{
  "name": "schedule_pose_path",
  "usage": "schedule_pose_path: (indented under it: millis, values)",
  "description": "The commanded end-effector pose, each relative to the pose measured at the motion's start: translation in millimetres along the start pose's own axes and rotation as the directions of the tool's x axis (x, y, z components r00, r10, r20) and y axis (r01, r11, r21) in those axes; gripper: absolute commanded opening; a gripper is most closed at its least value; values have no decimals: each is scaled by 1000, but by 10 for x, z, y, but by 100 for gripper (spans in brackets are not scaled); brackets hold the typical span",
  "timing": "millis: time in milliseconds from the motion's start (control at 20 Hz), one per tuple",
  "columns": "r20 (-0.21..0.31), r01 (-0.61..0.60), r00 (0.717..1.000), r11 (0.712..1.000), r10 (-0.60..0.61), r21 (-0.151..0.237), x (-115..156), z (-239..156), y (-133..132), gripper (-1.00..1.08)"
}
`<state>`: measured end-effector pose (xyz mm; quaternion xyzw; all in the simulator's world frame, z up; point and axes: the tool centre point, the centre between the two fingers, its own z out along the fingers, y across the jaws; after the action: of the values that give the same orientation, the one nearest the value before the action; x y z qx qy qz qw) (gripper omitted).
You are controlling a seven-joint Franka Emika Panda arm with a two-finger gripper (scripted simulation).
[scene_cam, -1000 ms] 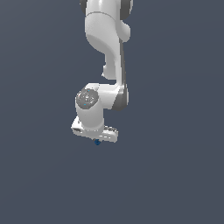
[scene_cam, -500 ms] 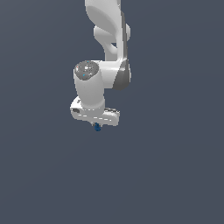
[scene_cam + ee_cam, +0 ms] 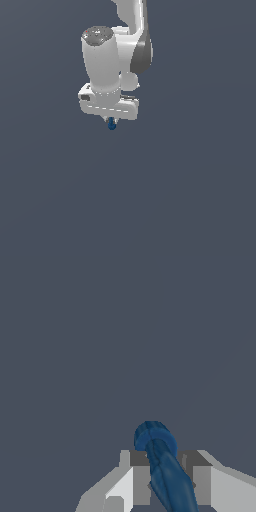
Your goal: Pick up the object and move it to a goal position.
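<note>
Exterior view: one white Panda arm (image 3: 112, 50) fills the upper centre, its single gripper (image 3: 112, 120) pointing down, fingers closed tight on one dark blue object (image 3: 112, 125). The piece pokes straight out below the fingertips; the wrist view shows its long axis running outward between the two fingers (image 3: 202, 478). No goal marker visible.

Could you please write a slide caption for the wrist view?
Dark blue object clamped between the Panda gripper jaws above a plain grey background.
</note>
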<state>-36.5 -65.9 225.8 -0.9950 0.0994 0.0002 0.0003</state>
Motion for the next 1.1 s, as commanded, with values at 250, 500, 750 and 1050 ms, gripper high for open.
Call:
schedule_pose_path:
  millis: [250,500,750,1050]
  values:
    - [0,0,1000,1000,0,0,-393,-625,44,-100]
    - [0,0,1000,1000,0,-1,-652,-1056,73,-100]
    - [0,0,1000,1000,0,-1,-859,-1413,96,-100]
    - [0,0,1000,1000,0,-1,-1021,-1711,113,-100]
